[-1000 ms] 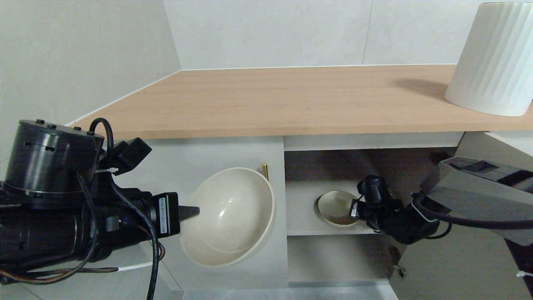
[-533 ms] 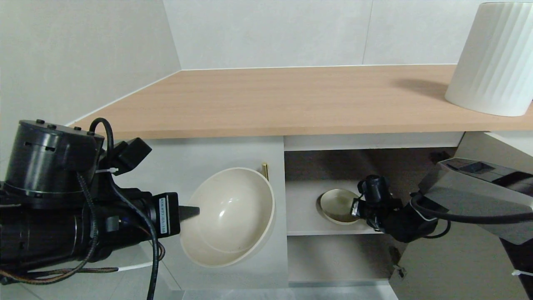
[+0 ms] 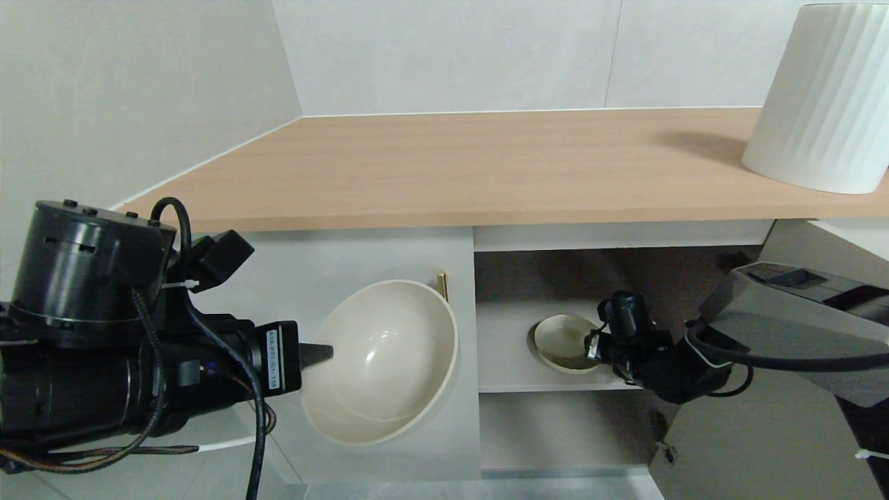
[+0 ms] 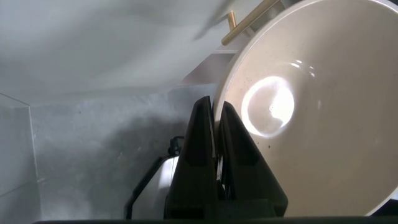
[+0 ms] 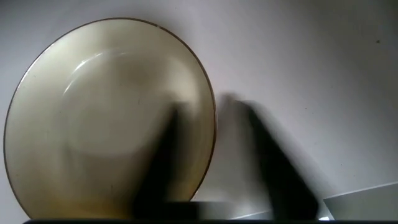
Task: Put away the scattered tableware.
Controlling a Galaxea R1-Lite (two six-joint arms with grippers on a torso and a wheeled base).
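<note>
The head view sets out the layout: the left gripper (image 3: 321,353) holds a large cream bowl (image 3: 380,361) tilted on edge in front of the closed cabinet door (image 3: 333,264), just below its brass handle (image 3: 442,283). The right gripper (image 3: 592,346) is inside the open compartment, at the near-right edge of a small cream dish (image 3: 562,342) resting on the shelf (image 3: 503,361). The left wrist view adds the grip detail: both fingers (image 4: 202,134) are pressed together on the bowl's rim, one inside and one outside the wall. The right wrist view gives the dish (image 5: 109,118) lying flat, with two blurred fingers (image 5: 273,162) spread well apart, straddling its rim and not clamped on it. A white ribbed container (image 3: 819,97) stands on the countertop (image 3: 486,167).
</note>
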